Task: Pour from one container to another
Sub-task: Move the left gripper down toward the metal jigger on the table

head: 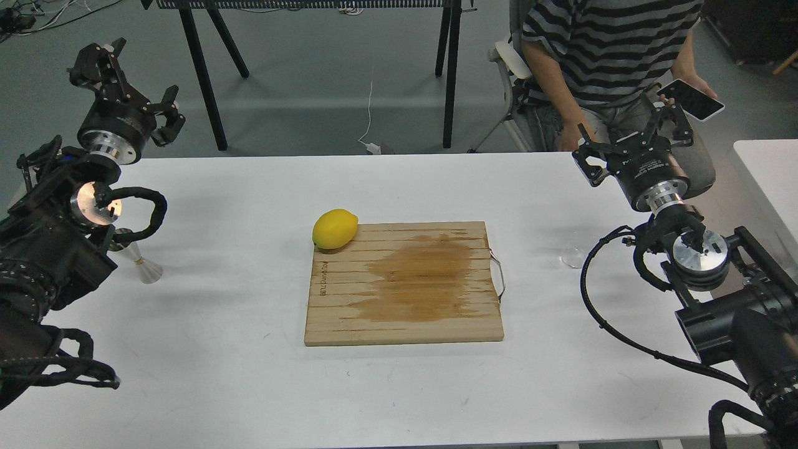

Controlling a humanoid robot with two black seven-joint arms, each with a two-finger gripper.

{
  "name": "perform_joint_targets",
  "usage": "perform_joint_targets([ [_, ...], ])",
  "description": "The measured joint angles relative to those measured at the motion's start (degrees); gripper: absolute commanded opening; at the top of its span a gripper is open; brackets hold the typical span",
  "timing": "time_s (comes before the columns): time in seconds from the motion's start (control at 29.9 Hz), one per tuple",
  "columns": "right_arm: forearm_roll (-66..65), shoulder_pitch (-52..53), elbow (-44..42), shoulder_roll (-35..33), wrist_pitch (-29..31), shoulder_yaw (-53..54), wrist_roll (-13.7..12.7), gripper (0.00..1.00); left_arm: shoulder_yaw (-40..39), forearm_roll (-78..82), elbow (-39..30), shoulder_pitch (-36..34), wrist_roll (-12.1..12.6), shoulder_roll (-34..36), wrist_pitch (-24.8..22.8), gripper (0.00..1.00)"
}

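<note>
1. Nothing of the pouring is done yet, as I judge it: the cup (573,257) and the jigger (140,260) both stand on the table (249,386), and no gripper holds either of them.
2. Left gripper (134,81) is raised above the far-left corner of the table, with its fingers spread apart and nothing between them.
3. Right gripper (633,134) is raised over the far-right side, its fingers also apart and empty.
4. Left to do, in my judgement: grasp the cup, bring it across to the jigger, tilt it over the jigger's upper cone.
5. The cup stands near the right edge, just beside the right arm and well apart from the board (404,284); it is clear and faint, so I cannot tell if there is liquid inside.
6. The jigger stands on the left side, partly hidden behind the left arm. Its long axis is upright, one cone resting on the table, the other opening upward.
7. The cup's rim seems to face up, so its axis is also upright.
8. A lemon (335,229) lies at the board's far-left corner.
</note>
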Motion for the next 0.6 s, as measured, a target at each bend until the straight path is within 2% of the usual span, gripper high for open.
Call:
perform_joint_targets([
  [0.4,0.2,-0.6,0.9,-2.4,1.0,-0.7,-0.1,0.99,0.0,-0.1,0.2,-0.4,0.3,0.5,0.0,1.00],
  [0.6,0.2,-1.4,1.1,-6.7,5.5,-2.5,-0.4,0.99,1.1,0.7,-0.2,-0.5,0.3,0.4,0.0,1.00],
])
